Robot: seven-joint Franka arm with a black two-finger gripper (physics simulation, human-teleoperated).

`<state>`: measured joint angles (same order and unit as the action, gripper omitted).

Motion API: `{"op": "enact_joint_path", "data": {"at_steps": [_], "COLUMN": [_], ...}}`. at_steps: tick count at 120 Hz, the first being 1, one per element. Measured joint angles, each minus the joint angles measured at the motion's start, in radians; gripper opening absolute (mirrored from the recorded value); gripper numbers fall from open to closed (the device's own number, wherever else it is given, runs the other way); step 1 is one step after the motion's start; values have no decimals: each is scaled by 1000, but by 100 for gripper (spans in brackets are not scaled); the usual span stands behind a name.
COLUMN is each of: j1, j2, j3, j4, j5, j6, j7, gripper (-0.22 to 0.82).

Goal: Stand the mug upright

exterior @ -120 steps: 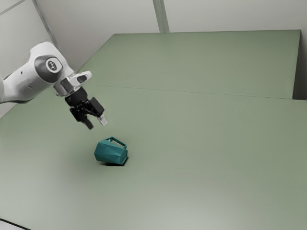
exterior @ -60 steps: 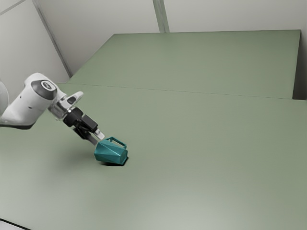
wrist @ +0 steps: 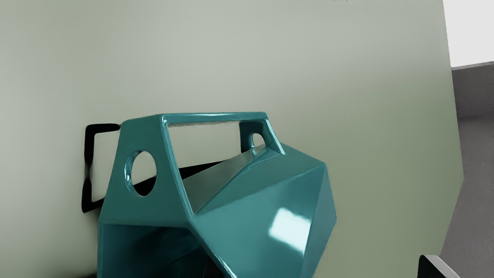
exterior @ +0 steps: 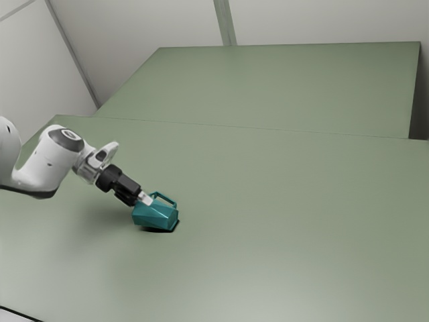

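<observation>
Operating the end effector (exterior: pixel 143 199), fingers spread, at the mug (exterior: pixel 155 216), which lies on its side, lower left of the exterior view, handle up. One finger seems inside the mouth, probably so I can pinch the wall. Table (exterior: pixel 288 221) runs well past, edges far off.

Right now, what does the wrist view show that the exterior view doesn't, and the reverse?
Wrist view: round holes through the teal mug's handle, plus part of its dark interior.

Exterior view: white arm coming in from that view's left, the black gripper's body, thin line across the green table.

Both: mug on its side on the table, handle uppermost, a fingertip outside the mug.
</observation>
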<state>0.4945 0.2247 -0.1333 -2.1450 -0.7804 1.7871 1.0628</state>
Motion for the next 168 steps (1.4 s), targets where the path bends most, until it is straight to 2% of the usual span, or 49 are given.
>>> {"op": "enact_joint_path", "data": {"at_steps": [35,55,84,112,136,150,168], "j1": [6,4,-3,-4,-6,-11,-43], "j2": [5,-5,-39,-143,-226,-249,-255], "j3": [-2,-4,-36,-164,-294,-362,-414], "j4": [-2,-2,-2,-4,-39,-43,-75], "j5": [-37,-51,-50,96,372,555,682], "j6": [-20,-20,-2,138,327,390,446], "j7": [64,98,136,105,-36,-157,-311], "gripper": [6,-9,-16,-18,-18,-18,-18]}}
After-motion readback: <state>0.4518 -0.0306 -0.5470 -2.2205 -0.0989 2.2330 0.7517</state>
